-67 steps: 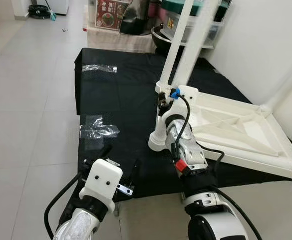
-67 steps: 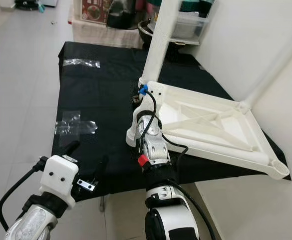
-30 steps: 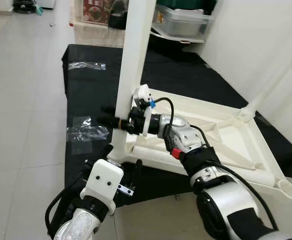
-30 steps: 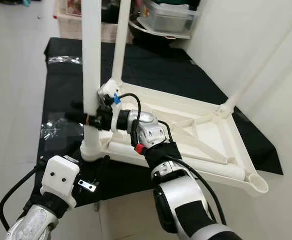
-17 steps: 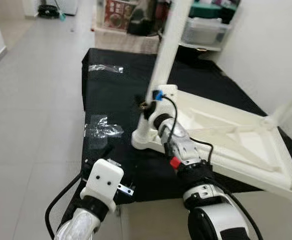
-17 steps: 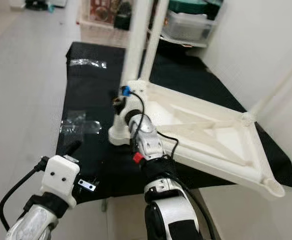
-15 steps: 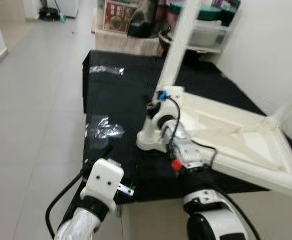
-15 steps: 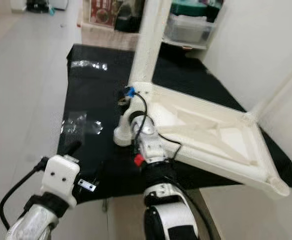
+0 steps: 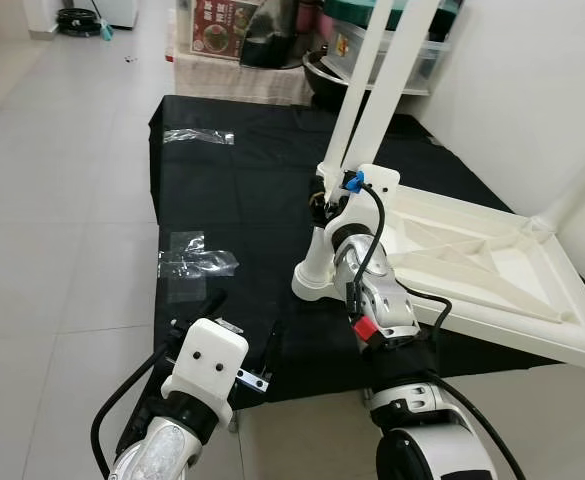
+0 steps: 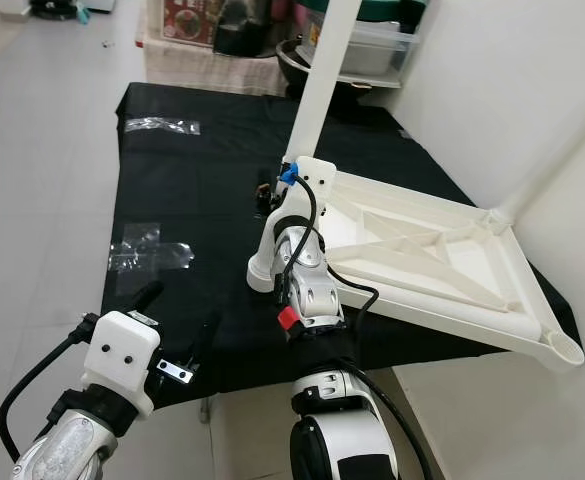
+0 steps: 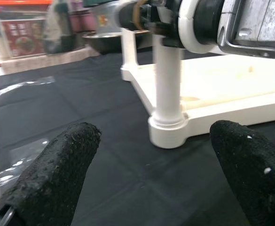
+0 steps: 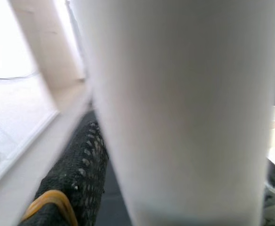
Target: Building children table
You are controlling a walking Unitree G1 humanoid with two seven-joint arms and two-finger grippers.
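Observation:
A white children's table (image 9: pixel 472 250) lies upside down on a black cloth (image 9: pixel 232 200). Its near-left leg (image 10: pixel 324 75) stands upright in the corner socket (image 9: pixel 310 280). My right gripper (image 9: pixel 320 205) is open around this leg just above the socket. In the right wrist view the leg (image 12: pixel 175 108) sits close between my black fingers (image 12: pixel 78 179). Another leg (image 9: pixel 572 190) rises at the far right corner against the wall. My left gripper (image 9: pixel 245 313) hovers open near the cloth's front edge, short of the socket (image 11: pixel 168 127), holding nothing.
Two clear plastic wrappers (image 9: pixel 197 262) (image 9: pixel 200 136) lie on the cloth. Storage boxes and a metal bowl (image 9: pixel 322 70) stand behind it. A white wall (image 9: pixel 532 90) runs close along the right. Grey tiled floor (image 9: pixel 52 220) lies to the left.
The head views have swung and settled back. My right gripper stayed around the leg, which tilted and now stands as before. The left gripper has stayed open and in place.

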